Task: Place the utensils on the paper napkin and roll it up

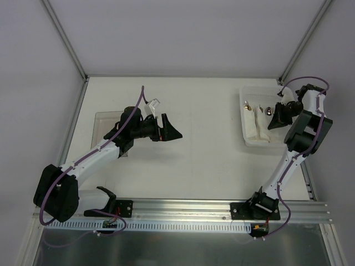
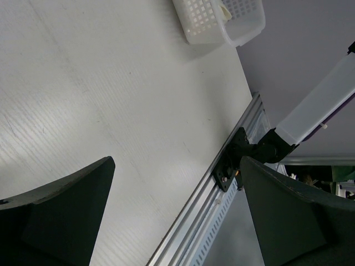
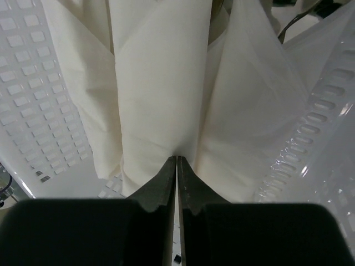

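Overhead, the right gripper (image 1: 275, 119) reaches into a white basket (image 1: 244, 124) at the upper right of the frame, where the utensils (image 1: 268, 110) lie beside a folded paper napkin (image 3: 161, 83). Its jaws are pressed together on the napkin's lower fold. The left gripper (image 1: 173, 133) hangs wide open over the table (image 1: 211, 160), left of centre.
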Controlling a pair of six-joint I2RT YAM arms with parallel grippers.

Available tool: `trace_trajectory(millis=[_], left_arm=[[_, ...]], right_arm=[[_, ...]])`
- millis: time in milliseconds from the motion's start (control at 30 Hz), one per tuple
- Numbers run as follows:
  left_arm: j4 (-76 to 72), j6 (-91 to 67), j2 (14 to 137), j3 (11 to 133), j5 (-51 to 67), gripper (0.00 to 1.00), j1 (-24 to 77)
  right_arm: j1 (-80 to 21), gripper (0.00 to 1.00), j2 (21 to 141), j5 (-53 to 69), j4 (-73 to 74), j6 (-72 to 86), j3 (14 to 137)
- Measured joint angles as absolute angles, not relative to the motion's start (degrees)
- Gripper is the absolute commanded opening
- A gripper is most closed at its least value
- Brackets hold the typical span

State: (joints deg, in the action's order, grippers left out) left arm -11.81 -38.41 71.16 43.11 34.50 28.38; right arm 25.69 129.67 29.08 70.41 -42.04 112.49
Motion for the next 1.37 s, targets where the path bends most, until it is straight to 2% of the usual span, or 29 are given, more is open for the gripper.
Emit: trace_trajectory(millis=[167,267,367,400,467,500,600,733,800,867,933,1100,1267,1367], left_arm=[[-11.8,-38.4,71.2,43.1,34.5,0.99,28.4],[-11.7,-38.4,71.2,43.1,34.5,0.99,28.4],[-10.9,-38.2,71.2,43.3,34.4,0.99,28.4],[-10.3,-38.0,71.2,43.5,34.4,0.99,28.4],[-9.1,-37.5,71.2,44.1,34.1,0.99,28.4],[-7.9,-37.1,71.2,44.7,33.8,0.99,28.3],[-4.1,-35.6,71.1,46.9,32.1,0.99,27.7],[2.5,-32.3,71.1,50.6,28.2,0.99,26.3],[5.2,-30.7,71.1,52.0,26.8,0.99,25.2],[7.7,-29.6,71.1,53.0,25.8,0.99,23.7],[10.0,-28.4,71.1,53.7,24.6,0.99,22.2],[14.8,-25.0,71.0,54.6,20.0,0.99,19.5],[17.2,-23.1,70.2,54.4,17.4,0.99,17.5],[17.5,-22.8,68.2,52.5,15.7,0.99,17.1]], right_arm=[[25.4,0.09,129.7,29.2,70.1,-42.1,111.7],[25.2,0.16,129.6,31.0,70.5,-42.3,111.7],[25.2,0.28,129.4,34.3,71.6,-42.7,112.1],[25.1,0.37,129.2,35.5,71.8,-42.9,112.1],[25.1,0.44,128.2,37.9,72.4,-43.0,112.2],[25.1,0.51,127.4,39.0,72.5,-43.0,112.2],[25.0,0.61,124.1,42.5,72.9,-43.1,112.2],[24.7,0.69,117.4,46.7,72.4,-42.7,110.5],[24.3,0.8,113.3,48.4,72.1,-41.8,107.7],[23.3,0.84,108.6,49.6,70.2,-40.3,103.4],[21.9,0.93,103.8,50.2,67.2,-38.5,97.9],[15.2,0.99,91.4,48.2,57.5,-33.4,82.5],[6.9,0.99,79.4,42.3,46.8,-31.7,67.9],[5.7,0.99,75.2,40.8,43.2,-31.6,61.8]])
